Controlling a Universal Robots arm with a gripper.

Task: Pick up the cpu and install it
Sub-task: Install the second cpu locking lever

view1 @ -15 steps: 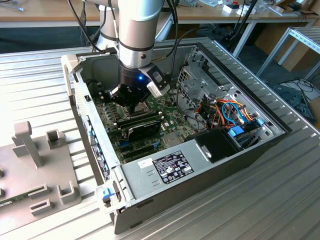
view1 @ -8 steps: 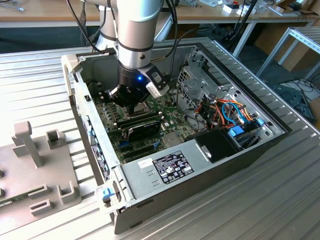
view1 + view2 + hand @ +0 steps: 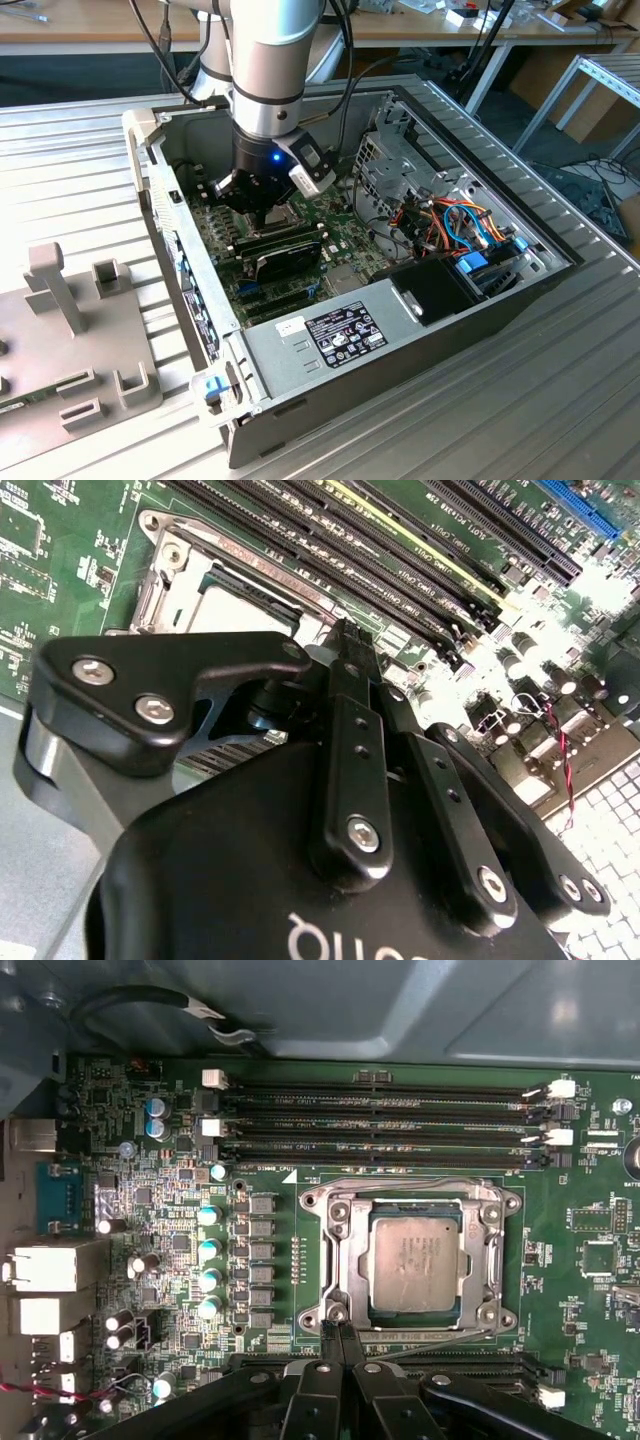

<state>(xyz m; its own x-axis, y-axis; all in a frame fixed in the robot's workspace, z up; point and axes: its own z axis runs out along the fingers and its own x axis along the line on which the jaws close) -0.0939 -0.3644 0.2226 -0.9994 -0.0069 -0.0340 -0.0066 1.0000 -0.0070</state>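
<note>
The gripper (image 3: 340, 1338), fingers pressed together, sits at the socket (image 3: 325, 1250) edge. Contact is unclear, and its body half hides the seated cpu (image 3: 415, 1260) in the second wrist view.

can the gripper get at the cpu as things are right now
Probably yes for reaching it: the cpu lies flat with nothing over its top, and the gripper sits close beside it, fingers shut. The metal socket frame rings its edges, so gripping its sides looks hard.

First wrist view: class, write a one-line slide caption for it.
The cpu sits inside the metal socket frame on the green motherboard, with the shut gripper at the frame's edge.
</note>
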